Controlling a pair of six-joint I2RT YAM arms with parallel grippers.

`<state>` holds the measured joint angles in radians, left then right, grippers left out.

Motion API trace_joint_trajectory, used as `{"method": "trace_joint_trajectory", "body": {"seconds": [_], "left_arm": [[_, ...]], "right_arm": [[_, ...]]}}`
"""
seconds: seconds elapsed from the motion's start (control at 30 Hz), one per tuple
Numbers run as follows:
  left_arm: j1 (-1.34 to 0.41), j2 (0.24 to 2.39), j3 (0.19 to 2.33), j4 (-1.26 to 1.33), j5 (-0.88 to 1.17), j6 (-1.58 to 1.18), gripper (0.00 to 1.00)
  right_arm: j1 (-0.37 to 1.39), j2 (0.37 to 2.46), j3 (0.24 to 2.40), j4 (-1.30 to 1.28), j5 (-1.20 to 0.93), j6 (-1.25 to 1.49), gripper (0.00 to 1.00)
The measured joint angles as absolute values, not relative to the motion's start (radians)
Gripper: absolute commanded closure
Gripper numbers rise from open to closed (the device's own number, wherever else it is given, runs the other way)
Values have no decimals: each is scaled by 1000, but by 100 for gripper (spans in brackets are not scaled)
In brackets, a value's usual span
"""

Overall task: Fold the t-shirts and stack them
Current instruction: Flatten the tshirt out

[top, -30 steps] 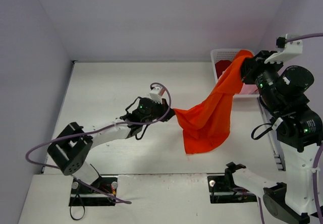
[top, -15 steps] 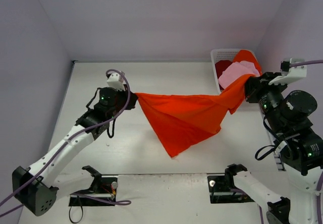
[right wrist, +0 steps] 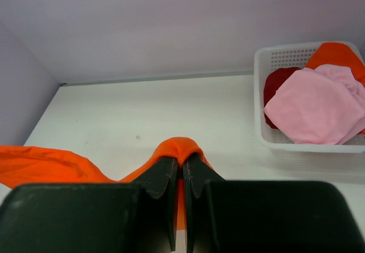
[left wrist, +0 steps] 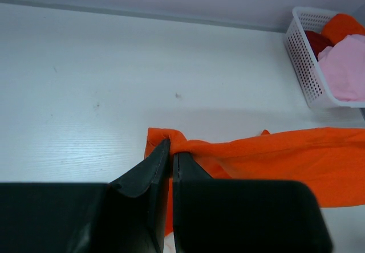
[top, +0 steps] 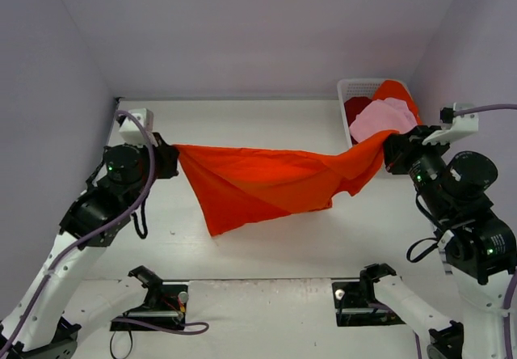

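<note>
Big orange-red t-shirt [top: 266, 183] is strung across the middle of the bench [top: 258, 124], between the two arms; plain soft cloth, smooth, matte, sagging in long folds; one pointed flap hangs low on the left side, and I can't tell if its tip touches the bench.

Left jaws are pressed together on a bunched end of the t-shirt at the left; the wrist view shows a small knot of cloth pinched at the tips. Right jaws are likewise clamped tight on the opposite end, with a fold humped over the tips, just in front of the basket [top: 343, 104].

Basket is white plastic lattice, rectangular, at the far right corner; inside are a light pink t-shirt [top: 384, 118] crumpled on top, a dark red t-shirt [top: 357, 107] under it at the left, and another orange t-shirt [top: 397, 90] draped over the far right rim.

Bench top is white with a faint wood grain.
</note>
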<state>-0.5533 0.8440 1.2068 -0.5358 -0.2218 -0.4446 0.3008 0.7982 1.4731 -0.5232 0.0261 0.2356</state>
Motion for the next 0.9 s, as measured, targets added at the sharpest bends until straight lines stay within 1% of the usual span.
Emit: {"method": "trace_joint_trajectory", "body": {"seconds": [0.13,0.3,0.53,0.73,0.9], "left_arm": [[-553,791,1264,-619,-257,-430,100],[-553,741,1374,-701,-264,-404,100],[-553,651,1507,-738,-236,-394,100],[-553,585,1527,-783,-210,-397,100],[-553,554,1518,-820,-199,-402,100]], "right_arm": [[301,766,1481,-533,2,239,100],[301,749,1550,-537,-27,243,100],[300,706,1638,-536,-104,262,100],[262,633,1638,-540,-183,308,100],[190,564,1576,-535,-266,345,100]]}}
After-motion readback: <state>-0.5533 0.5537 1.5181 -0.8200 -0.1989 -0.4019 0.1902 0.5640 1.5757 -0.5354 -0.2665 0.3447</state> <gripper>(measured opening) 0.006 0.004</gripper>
